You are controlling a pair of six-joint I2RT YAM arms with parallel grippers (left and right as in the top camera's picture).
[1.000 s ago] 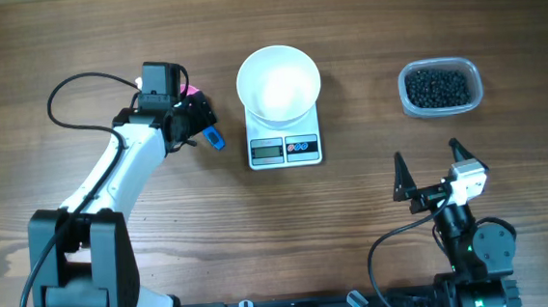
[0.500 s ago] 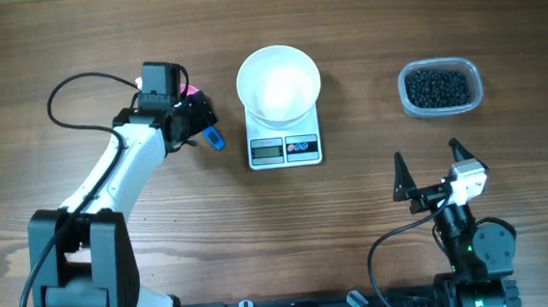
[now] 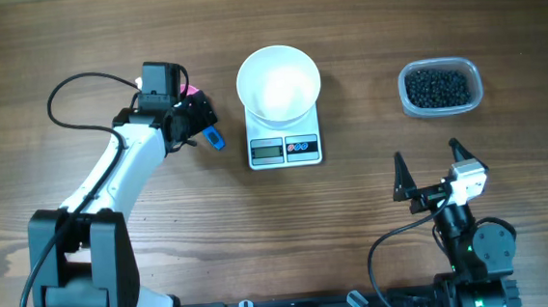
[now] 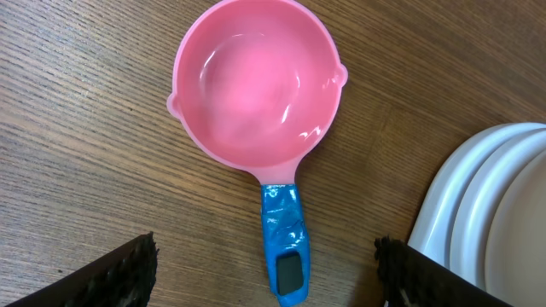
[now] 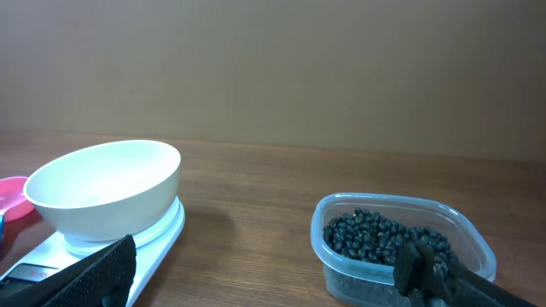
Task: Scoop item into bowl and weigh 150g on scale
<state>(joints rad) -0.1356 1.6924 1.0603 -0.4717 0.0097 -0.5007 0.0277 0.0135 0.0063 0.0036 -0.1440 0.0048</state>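
Staying put, the left fingers [image 4: 119,275] straddle the pink scoop [image 4: 253,94].

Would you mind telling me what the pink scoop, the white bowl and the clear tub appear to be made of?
Pink scoop: likely glossy plastic, given soft highlights and moulded lip. White bowl: smooth, opaque, shiny; ceramic or melamine, I cannot tell. Clear tub: thin transparent plastic, black beads visible through its wall.

A pink, blue-handled scoop [image 4: 256,89] lies on the wooden table [image 3: 260,232], a clear tub [image 5: 401,199] well apart.
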